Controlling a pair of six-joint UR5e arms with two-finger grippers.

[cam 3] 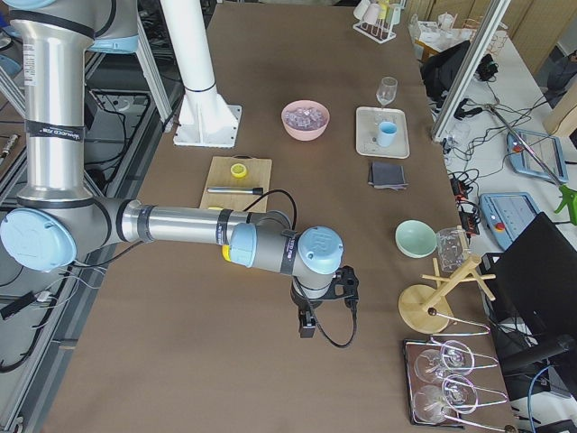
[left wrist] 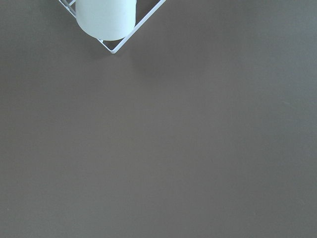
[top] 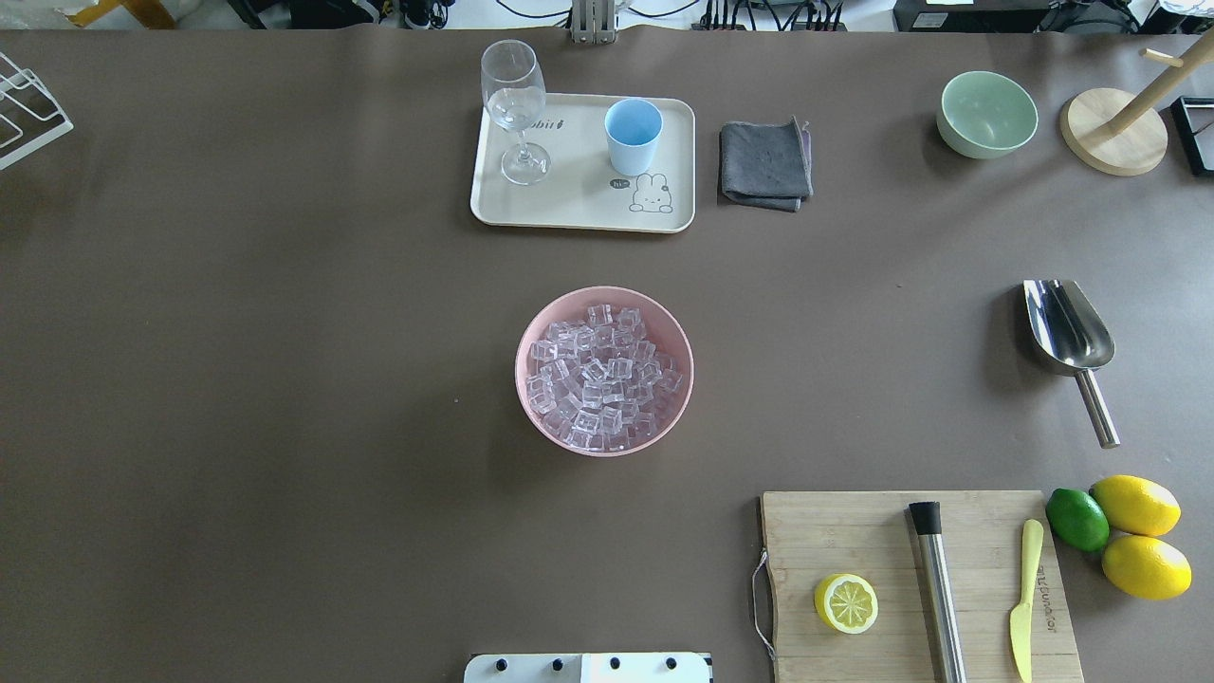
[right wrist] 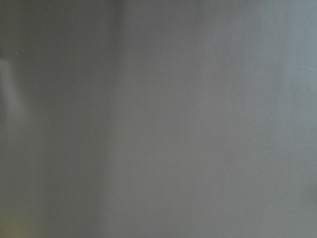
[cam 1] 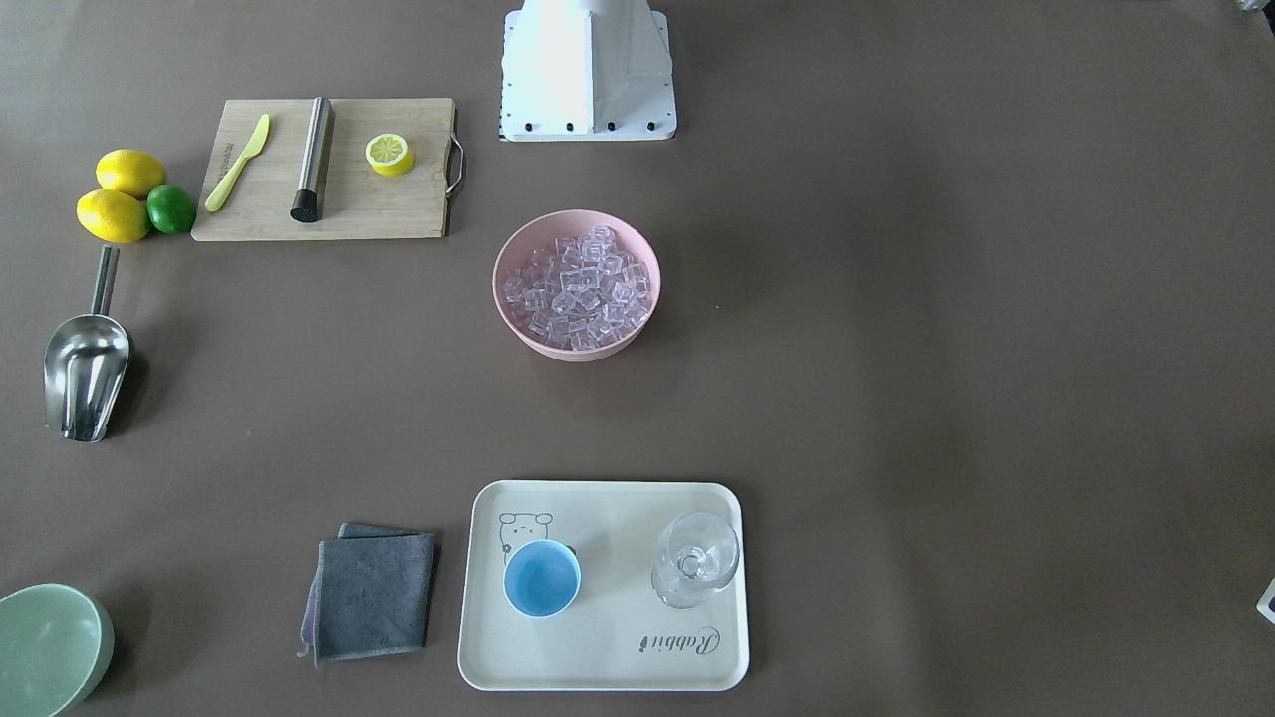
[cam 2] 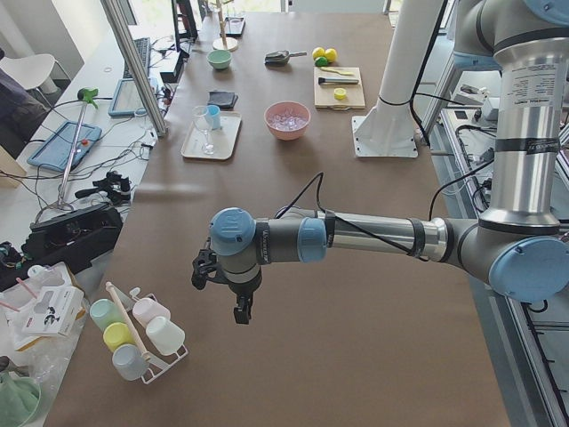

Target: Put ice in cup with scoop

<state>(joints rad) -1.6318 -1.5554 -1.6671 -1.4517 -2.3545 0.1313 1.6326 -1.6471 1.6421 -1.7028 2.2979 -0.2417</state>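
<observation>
Nearest the lens in the left side view, the left gripper [cam 2: 240,313] hangs at lower centre of the frame, pointing down over the bare brown table [cam 2: 356,356], near a rack of pastel cups [cam 2: 133,338]. Whether its jaws are apart or together cannot be told from this view. In the right side view the right gripper [cam 3: 306,327] also points down over bare table at lower centre, and its jaws cannot be judged either.

In the front-facing view the scoop [cam 1: 85,368] lies on the table at the left edge, mid-height, with its handle toward the top of the frame and nothing touching it. The ice [cam 1: 578,289] is heaped in a pink bowl [cam 1: 573,352] at centre. The cup [cam 1: 542,579] stands upright on the left half of a cream tray [cam 1: 608,647] at bottom centre, with a stemmed glass [cam 1: 695,558] on the tray's right half. A folded grey cloth [cam 1: 374,596] lies just left of the tray, and a pale-green bowl [cam 1: 45,647] sits in the lower left corner. At upper left a cutting board [cam 1: 398,209] carries a yellow knife [cam 1: 239,161], a steel rod [cam 1: 314,154] with a black tip and a lemon half [cam 1: 389,154]. Two lemons [cam 1: 129,173] and a lime [cam 1: 171,209] sit just left of it.
</observation>
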